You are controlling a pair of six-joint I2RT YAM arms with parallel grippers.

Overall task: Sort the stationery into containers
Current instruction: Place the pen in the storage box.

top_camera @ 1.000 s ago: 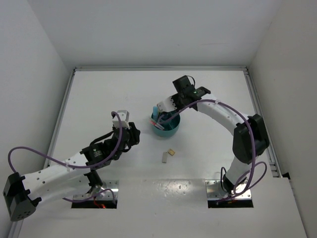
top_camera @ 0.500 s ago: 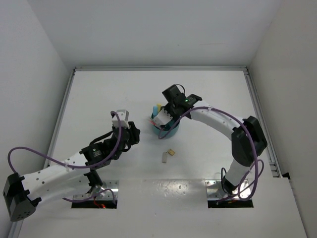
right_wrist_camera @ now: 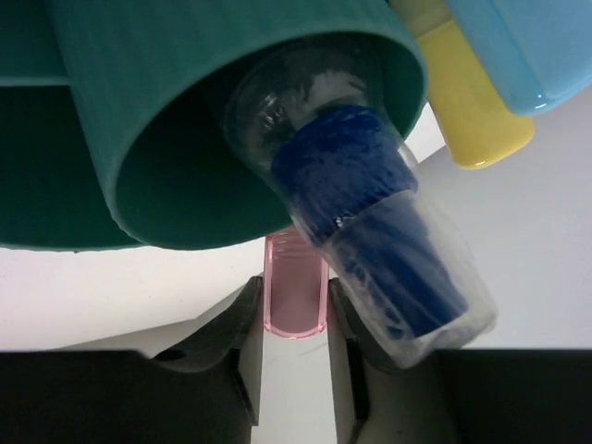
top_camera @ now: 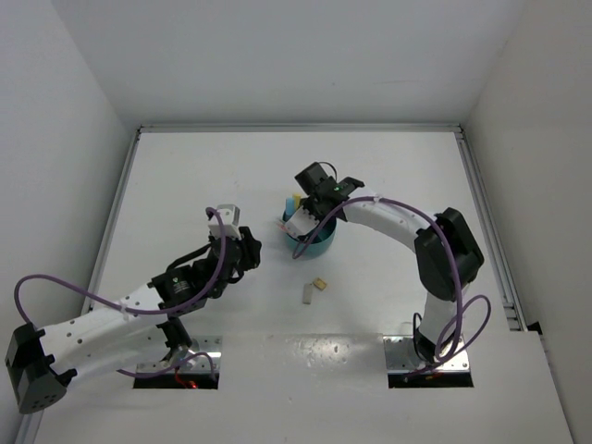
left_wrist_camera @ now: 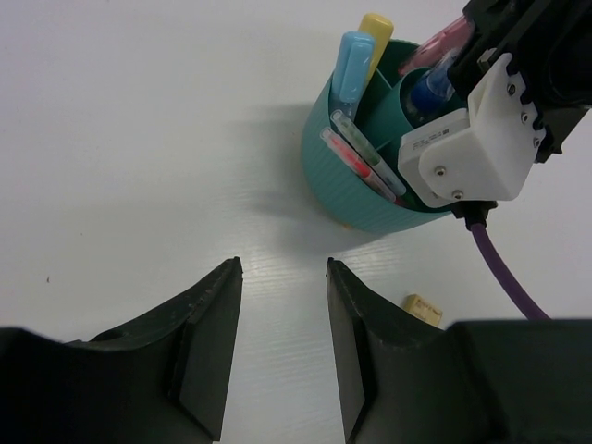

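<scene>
The round teal organiser (top_camera: 319,245) stands mid-table. My right gripper (top_camera: 302,222) hangs over its left rim, opening around a translucent pink marker (right_wrist_camera: 295,294) whose end shows between the fingers (right_wrist_camera: 246,324). A clear-blue pen (right_wrist_camera: 370,213) leans out of the central cup (right_wrist_camera: 185,139). A yellow marker (left_wrist_camera: 375,32), a light-blue marker (left_wrist_camera: 353,65) and thin pink and grey pens (left_wrist_camera: 363,165) stand in outer compartments. A tan eraser (top_camera: 320,284) and a grey eraser (top_camera: 307,293) lie on the table in front. My left gripper (left_wrist_camera: 282,270) is open and empty, left of the organiser (left_wrist_camera: 356,199).
White walls enclose the table on three sides, with a raised rail (top_camera: 486,222) along the right edge. The right arm's purple cable (left_wrist_camera: 504,273) hangs beside the organiser, above the tan eraser (left_wrist_camera: 424,308).
My right wrist has swung left and lower over the organiser, carrying the pink marker with it. The left arm and the erasers have not moved.
</scene>
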